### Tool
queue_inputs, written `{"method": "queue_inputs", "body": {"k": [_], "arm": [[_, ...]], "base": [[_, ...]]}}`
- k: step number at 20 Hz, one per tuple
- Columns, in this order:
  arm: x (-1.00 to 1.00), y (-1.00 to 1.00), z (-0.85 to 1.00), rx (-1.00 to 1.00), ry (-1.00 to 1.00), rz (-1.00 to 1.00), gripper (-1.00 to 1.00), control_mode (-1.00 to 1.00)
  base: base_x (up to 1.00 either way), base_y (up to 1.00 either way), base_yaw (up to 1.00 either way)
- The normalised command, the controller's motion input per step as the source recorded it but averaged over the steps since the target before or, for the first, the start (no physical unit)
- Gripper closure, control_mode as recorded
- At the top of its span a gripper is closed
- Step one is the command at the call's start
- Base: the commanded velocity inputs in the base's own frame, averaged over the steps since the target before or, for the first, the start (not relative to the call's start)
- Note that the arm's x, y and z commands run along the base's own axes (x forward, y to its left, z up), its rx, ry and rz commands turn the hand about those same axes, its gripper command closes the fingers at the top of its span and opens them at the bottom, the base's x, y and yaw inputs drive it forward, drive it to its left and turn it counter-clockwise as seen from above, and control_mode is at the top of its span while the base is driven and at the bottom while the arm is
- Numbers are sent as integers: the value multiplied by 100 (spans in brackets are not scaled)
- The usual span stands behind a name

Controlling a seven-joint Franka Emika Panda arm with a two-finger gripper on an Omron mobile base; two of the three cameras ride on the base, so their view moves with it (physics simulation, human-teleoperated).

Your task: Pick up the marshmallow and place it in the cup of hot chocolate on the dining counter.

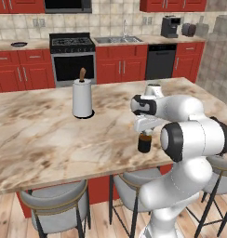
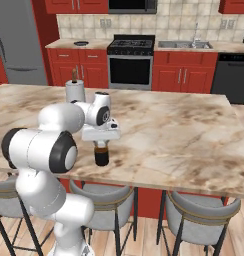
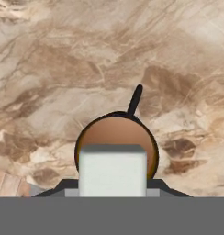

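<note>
My gripper [image 3: 113, 189] is shut on the marshmallow [image 3: 112, 169], a white squarish block between the dark fingertips. Directly beneath it in the hand view lies the brown round top of the cup of hot chocolate [image 3: 117, 130]. The small dark cup [image 1: 144, 143] [image 2: 101, 156] stands near the front edge of the dining counter [image 1: 45, 139] [image 2: 184, 130], a beige marble slab with brown veins. The gripper [image 1: 144, 135] [image 2: 100, 145] hangs just above the cup's rim, pointing straight down. From the base views the marshmallow is hidden between the fingers.
A tall white paper towel roll [image 1: 82, 98] [image 2: 74, 91] stands on the counter behind the cup. Grey stools [image 1: 55, 200] [image 2: 204, 215] line the counter's near side. Stove [image 1: 72, 56], sink and red cabinets run along the back wall.
</note>
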Motion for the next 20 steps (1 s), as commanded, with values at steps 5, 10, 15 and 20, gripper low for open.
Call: {"method": "queue_inputs", "body": {"k": [5,10,15,20], "arm": [[22,0,-19,0,0,0,100,-100],[1,0,-10,0,0,0,100,-100],[0,0,-11,0,0,0,-100,-100],[0,0,-1,0,0,0,-100,-100]], "base": [[0,0,0],[0,0,0],[0,0,0],[0,0,0]]}}
